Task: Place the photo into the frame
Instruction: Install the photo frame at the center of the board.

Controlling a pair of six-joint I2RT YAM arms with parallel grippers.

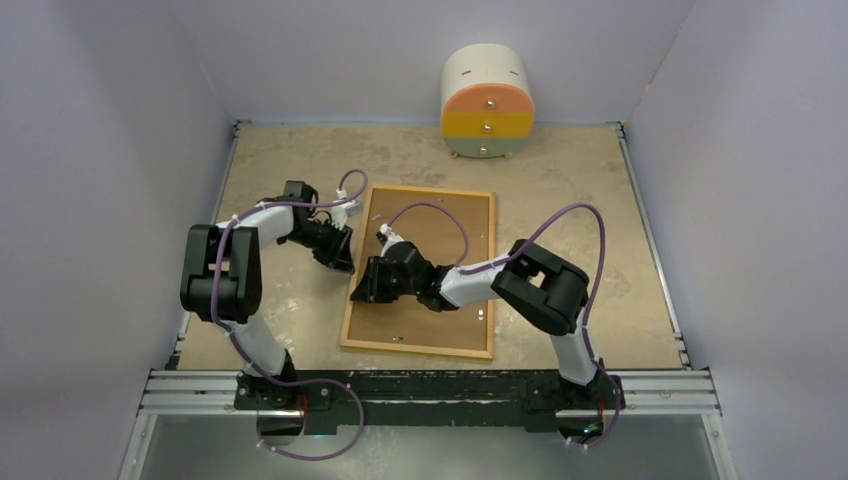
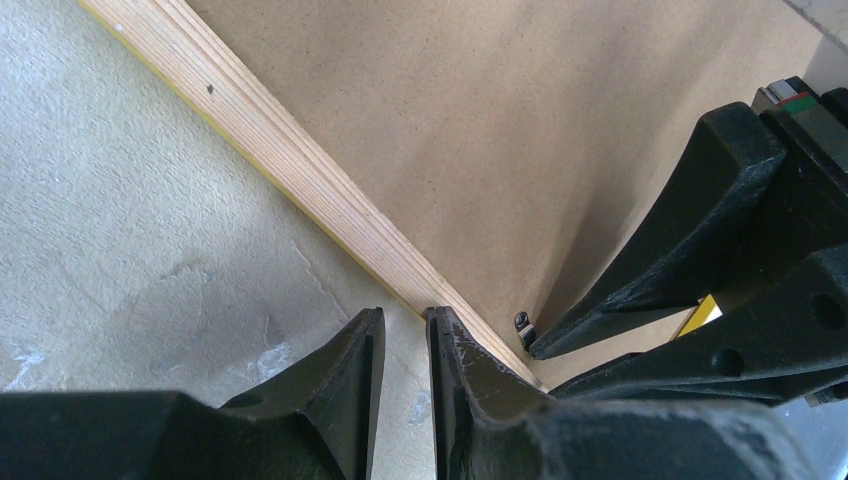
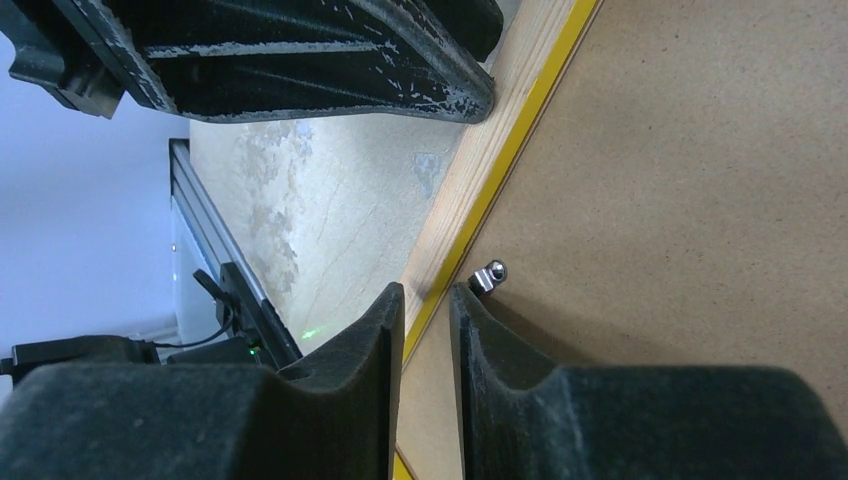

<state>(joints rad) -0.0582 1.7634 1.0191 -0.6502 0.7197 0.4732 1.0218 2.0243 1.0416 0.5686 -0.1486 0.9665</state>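
The frame (image 1: 430, 189) lies flat in the middle of the table (image 1: 600, 200), with the backing board (image 1: 420, 325) set inside it. Behind it (slightly to the right) stands a drawer unit (image 1: 487, 102). The left gripper (image 1: 343, 265) is at the frame's left rail. The right gripper (image 1: 362, 290) is just beside it, over the board's left edge.

Round drawer unit (image 1: 487, 100), cream over orange and yellow, being kept at far edge of tan table (image 1: 560, 170); brown backing board (image 1: 420, 325) being supported flat mid-table; metal rail (image 1: 680, 390) being shown along near edge
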